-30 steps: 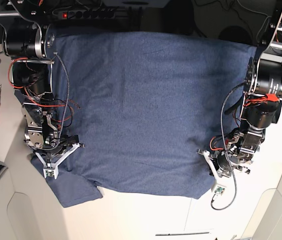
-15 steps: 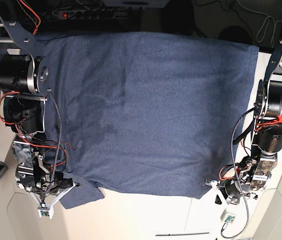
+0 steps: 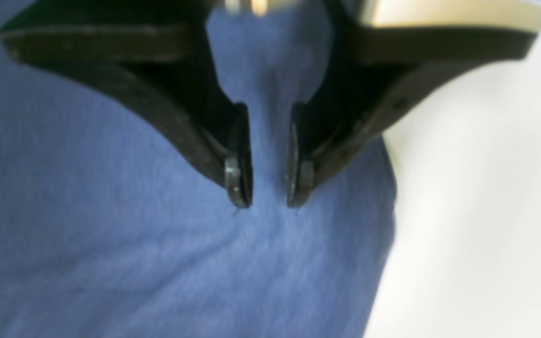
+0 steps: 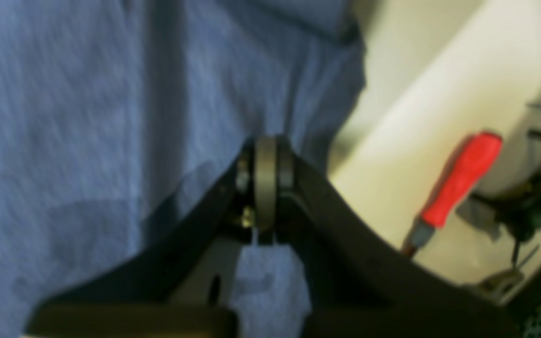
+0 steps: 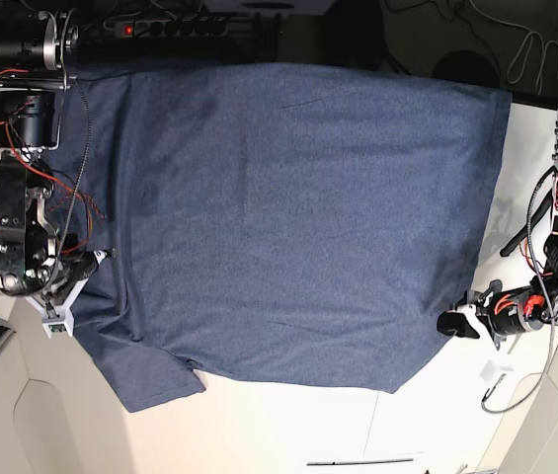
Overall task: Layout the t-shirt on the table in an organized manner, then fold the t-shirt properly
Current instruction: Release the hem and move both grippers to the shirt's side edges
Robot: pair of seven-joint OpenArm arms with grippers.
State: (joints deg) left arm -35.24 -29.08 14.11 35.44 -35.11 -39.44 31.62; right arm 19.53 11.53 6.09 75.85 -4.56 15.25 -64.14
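The left gripper [image 3: 268, 190] is standing parted, a narrow gap showing between its two fingertips [image 3: 237, 183], with nothing pinched; shirt cloth is lying just beneath and behind them, close to the shirt's edge where the pale surface [image 3: 477, 211] is beginning. In the base view this gripper [image 5: 456, 324] is sitting at the shirt's lower corner on that view's right, tips pointing toward the cloth.

The right gripper [image 4: 265, 183] is clenched, its pads pressed together; a fold of blue cloth seems to be running into the pinch, so I judge it is holding the shirt's edge, though the blur is leaving that unsure. A red-handled tool [image 4: 458, 180] is lying on the surface just beyond it. In the base view this gripper [image 5: 56, 318] is sitting at the shirt's side on the left, near the sleeve.

The shirt [image 5: 298, 217] is lying spread over the surface [image 5: 288, 425], plain side up, long axis running across the base view between the two arms, each gripper at one opposite side edge. It is looking mostly flat, dark heathered blue, with faint creases and one sleeve sticking out at the lower left.
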